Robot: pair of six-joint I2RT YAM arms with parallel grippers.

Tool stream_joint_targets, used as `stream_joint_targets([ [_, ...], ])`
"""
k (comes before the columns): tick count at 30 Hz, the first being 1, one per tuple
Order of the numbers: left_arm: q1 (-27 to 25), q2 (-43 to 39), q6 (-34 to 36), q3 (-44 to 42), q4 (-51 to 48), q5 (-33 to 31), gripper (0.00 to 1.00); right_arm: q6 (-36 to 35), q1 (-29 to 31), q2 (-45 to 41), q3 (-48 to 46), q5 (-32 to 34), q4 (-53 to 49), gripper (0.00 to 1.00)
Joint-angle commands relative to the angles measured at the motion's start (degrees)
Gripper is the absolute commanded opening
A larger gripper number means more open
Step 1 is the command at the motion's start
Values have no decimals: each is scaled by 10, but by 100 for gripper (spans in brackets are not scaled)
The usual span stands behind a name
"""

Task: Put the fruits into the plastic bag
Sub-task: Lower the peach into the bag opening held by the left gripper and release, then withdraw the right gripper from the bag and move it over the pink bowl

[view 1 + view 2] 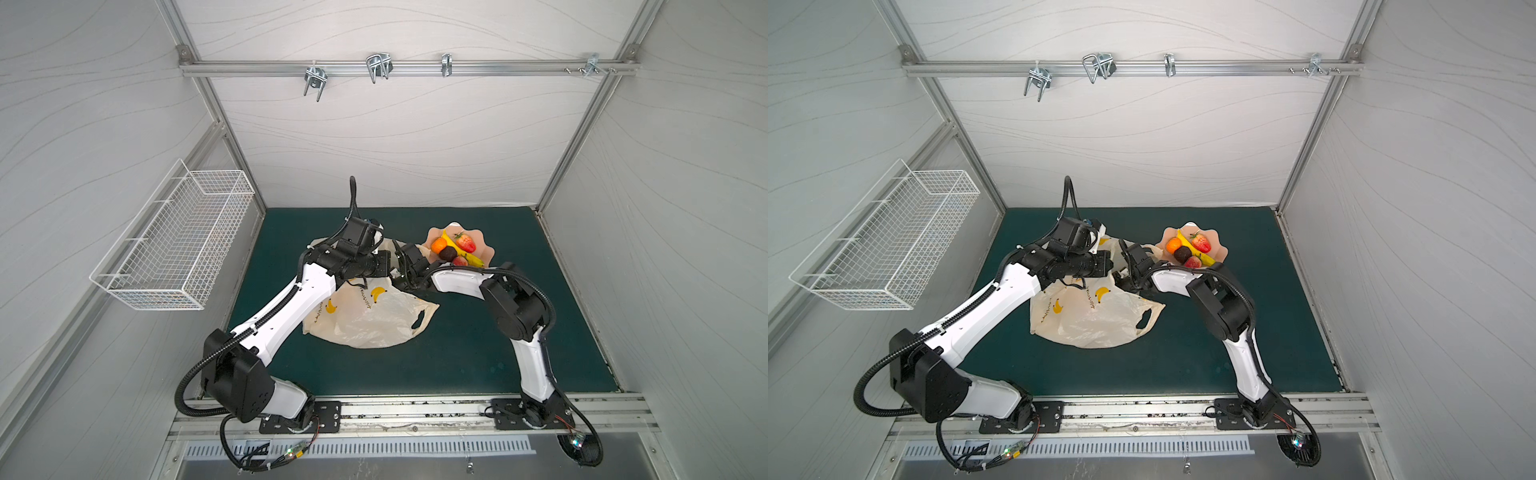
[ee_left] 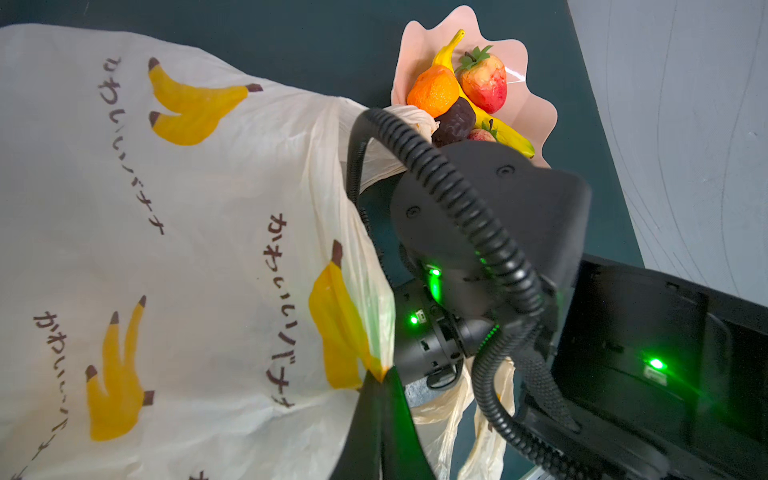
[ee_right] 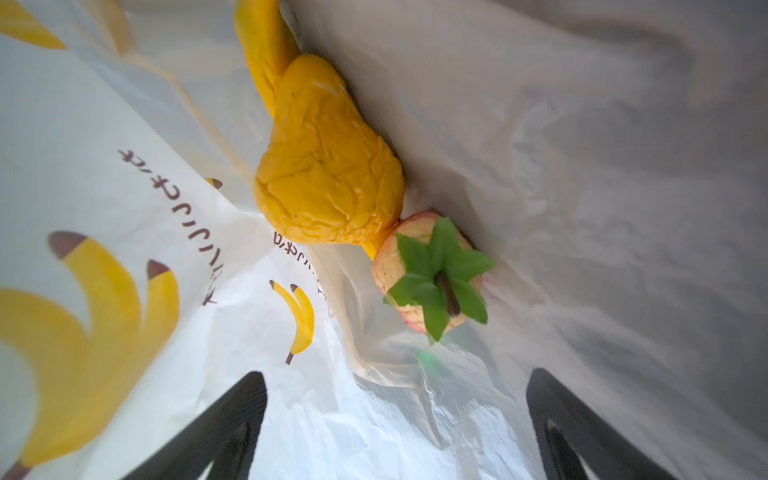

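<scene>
The plastic bag [image 1: 374,320] [image 1: 1096,320] lies on the green mat. My left gripper [image 2: 384,374] is shut on the bag's rim [image 2: 374,316] and holds the mouth up. Inside the bag my right gripper [image 3: 395,374] stands open and empty. Just past its fingers, a yellow pear [image 3: 328,174] and a strawberry piece [image 3: 428,278] rest on the bag's film. The pink dish [image 1: 484,245] [image 2: 536,83] holds an orange [image 1: 438,245], a banana [image 1: 473,259], a dark brown fruit [image 1: 448,253] and two strawberries [image 1: 465,242] [image 1: 459,261].
The dish touches the bag's far handle beside my right wrist [image 1: 411,259]. A white wire basket [image 1: 178,245] hangs on the left wall. Metal hooks [image 1: 378,66] sit on the back rail. Green mat [image 1: 457,353] lies bare in front of the bag.
</scene>
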Motion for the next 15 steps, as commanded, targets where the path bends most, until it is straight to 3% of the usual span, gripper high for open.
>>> stream_joint_targets([
  [1, -2, -14, -4, 10, 7, -10, 0, -2, -12, -37, -17, 10, 23, 99],
  [15, -2, -18, -3, 8, 6, -16, 0, -68, -49, -117, -47, 37, -61, 99],
])
